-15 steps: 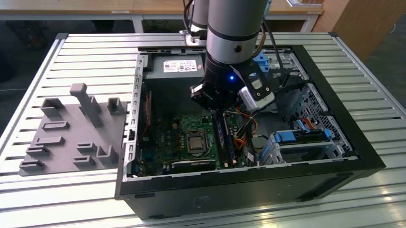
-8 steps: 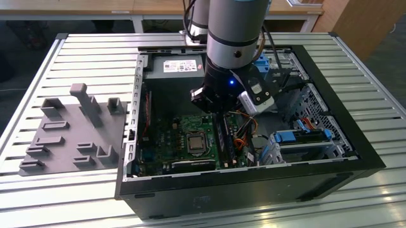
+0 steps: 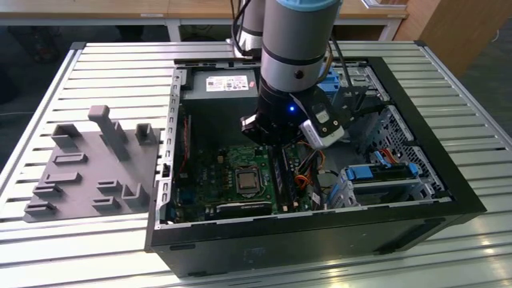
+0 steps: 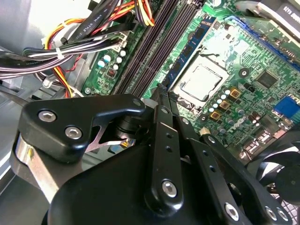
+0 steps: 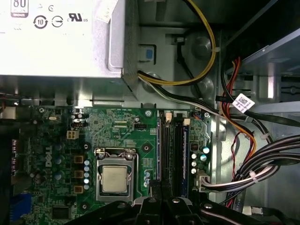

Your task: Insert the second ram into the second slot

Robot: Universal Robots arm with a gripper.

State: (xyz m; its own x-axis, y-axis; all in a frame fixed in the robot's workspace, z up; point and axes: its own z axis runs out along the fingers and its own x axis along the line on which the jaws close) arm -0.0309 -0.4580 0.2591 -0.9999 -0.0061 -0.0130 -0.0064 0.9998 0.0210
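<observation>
My gripper (image 3: pixel 276 144) is down inside the open computer case, right over the row of memory slots (image 5: pixel 171 150) beside the processor socket (image 5: pixel 115 178). Its black fingers (image 5: pixel 152 187) stand close together and look shut, with the tips (image 4: pixel 159 91) just above the middle of the slots (image 4: pixel 154 42). I cannot tell whether anything is pinched between them. A thin blue strip (image 5: pixel 184 154) stands seated in the slot nearest the cable bundle. I cannot tell if it is the second ram.
Cable bundles (image 5: pixel 253 168) crowd the side of the slots away from the socket. The power supply (image 3: pixel 220 84) lies at the case's far end. Blue drive-bay clips (image 3: pixel 384 171) sit at the exterior view's right. A grey fixture (image 3: pixel 92 165) rests on the slatted table.
</observation>
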